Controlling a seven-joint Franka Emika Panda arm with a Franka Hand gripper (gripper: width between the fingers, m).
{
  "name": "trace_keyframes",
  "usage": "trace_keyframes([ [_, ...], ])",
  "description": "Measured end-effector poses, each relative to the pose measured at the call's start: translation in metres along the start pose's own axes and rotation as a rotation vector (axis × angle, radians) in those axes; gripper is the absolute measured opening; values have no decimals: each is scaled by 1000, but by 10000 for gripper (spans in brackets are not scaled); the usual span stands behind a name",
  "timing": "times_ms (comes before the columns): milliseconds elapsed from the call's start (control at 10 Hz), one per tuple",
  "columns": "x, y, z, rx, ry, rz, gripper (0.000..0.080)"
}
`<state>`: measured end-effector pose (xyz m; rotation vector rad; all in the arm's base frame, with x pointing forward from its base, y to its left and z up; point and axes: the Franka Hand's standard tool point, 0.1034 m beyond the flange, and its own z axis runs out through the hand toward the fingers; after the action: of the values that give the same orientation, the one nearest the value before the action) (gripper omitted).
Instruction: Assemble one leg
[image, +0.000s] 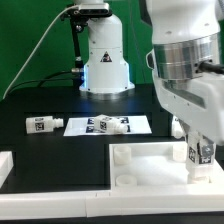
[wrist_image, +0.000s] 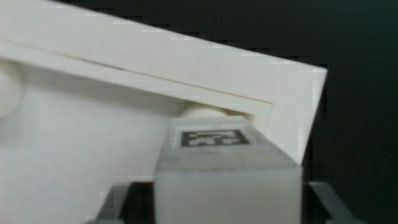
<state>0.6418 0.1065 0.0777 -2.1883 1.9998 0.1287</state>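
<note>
My gripper (image: 199, 150) is shut on a white leg (image: 199, 153) with a black-and-white tag and holds it upright over the large white square tray-like piece (image: 140, 165), at its corner on the exterior view's right. In the wrist view the held leg (wrist_image: 222, 165) fills the space between the two dark fingers (wrist_image: 125, 202), and its tip points at a corner hole of the tray piece (wrist_image: 160, 90). Another leg (image: 44, 125) lies on the black table at the exterior view's left. One more leg lies on the marker board.
The marker board (image: 134, 124) lies flat mid-table. The arm's white base (image: 104, 60) stands at the back with a black cable. A white part (image: 5, 165) shows at the exterior view's left edge. A green wall is behind.
</note>
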Motion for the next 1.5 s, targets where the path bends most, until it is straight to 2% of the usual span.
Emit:
trace_keyframes([
  [200, 0, 0, 0, 11, -19, 160, 290],
  [400, 0, 0, 1, 10, -17, 119, 290],
  [500, -1, 1, 1, 6, -16, 103, 482],
  [600, -4, 2, 0, -14, -16, 10, 594],
  [700, -5, 4, 0, -31, -7, -174, 632],
  [800, -7, 7, 1, -56, -6, -343, 632],
  [900, -8, 9, 3, -69, -13, -522, 646],
  [1300, -5, 9, 4, -67, -20, -775, 648],
  [1400, -4, 9, 3, -80, -8, -896, 648],
  [1500, -3, 6, 1, -105, 23, -1081, 648],
])
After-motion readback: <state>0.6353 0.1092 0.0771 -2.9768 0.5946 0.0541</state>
